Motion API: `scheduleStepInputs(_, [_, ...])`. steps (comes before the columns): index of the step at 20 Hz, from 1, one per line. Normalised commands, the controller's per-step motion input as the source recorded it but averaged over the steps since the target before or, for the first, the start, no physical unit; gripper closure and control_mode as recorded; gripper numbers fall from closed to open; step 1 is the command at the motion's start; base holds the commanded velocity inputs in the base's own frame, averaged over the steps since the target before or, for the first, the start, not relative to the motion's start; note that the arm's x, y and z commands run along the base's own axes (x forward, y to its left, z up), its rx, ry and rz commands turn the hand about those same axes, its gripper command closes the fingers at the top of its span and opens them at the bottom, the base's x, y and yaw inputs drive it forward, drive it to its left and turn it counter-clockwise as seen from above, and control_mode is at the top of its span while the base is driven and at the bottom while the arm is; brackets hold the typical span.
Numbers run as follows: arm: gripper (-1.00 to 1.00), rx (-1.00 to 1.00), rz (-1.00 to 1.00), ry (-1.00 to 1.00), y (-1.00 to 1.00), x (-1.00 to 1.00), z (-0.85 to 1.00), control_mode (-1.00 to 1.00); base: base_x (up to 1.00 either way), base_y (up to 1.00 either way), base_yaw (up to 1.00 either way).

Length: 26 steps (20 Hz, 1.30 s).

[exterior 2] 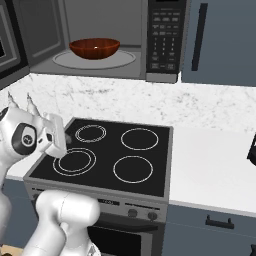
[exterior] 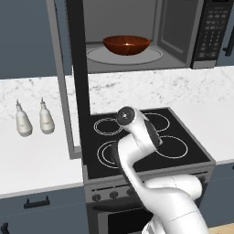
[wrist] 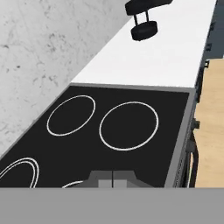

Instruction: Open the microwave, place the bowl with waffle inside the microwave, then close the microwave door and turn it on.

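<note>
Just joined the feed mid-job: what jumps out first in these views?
The microwave stands wide open above the stove, with the reddish-brown bowl already on its turntable. The microwave door swings out left, and the gripper, shut and empty, sits low over the stove.

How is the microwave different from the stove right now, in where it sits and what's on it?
The microwave sits up against the wall with its door swung open, and the bowl rests on its turntable; the stove lies flat below it at counter level, with nothing on its four rings. The microwave is grey inside; the stove top is black. Both are kitchen heating appliances with controls.
</note>
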Motion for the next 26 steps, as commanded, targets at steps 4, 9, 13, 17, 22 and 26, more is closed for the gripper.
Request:
scheduleStepInputs(4, [1.0, 0.0, -0.08, 0.0, 0.8, 0.0, -0.32, -1.0, 0.0, 0.0, 0.0])
scheduleStepInputs(9, [1.0, -0.04, -0.08, -0.06, 0.81, 0.0, -0.25, -1.0, 0.0, 0.0, 0.0])
scheduleStepInputs(13, [1.0, -0.16, -0.06, -0.3, 0.71, -0.05, 0.0, -1.0, 0.0, 0.0, 0.0])
scheduleStepInputs(17, [1.0, -0.24, -0.11, -0.4, 0.56, -0.08, 0.0, -1.0, 0.0, 0.0, 0.0])
scheduleStepInputs(22, [1.0, -0.14, -0.1, -0.34, 0.57, 0.0, 0.0, -1.0, 0.0, 0.0, 0.0])
scheduleStepInputs(26, [1.0, -0.01, -0.09, -0.23, 0.66, -0.03, 0.09, -1.0, 0.0, 0.0, 0.0])
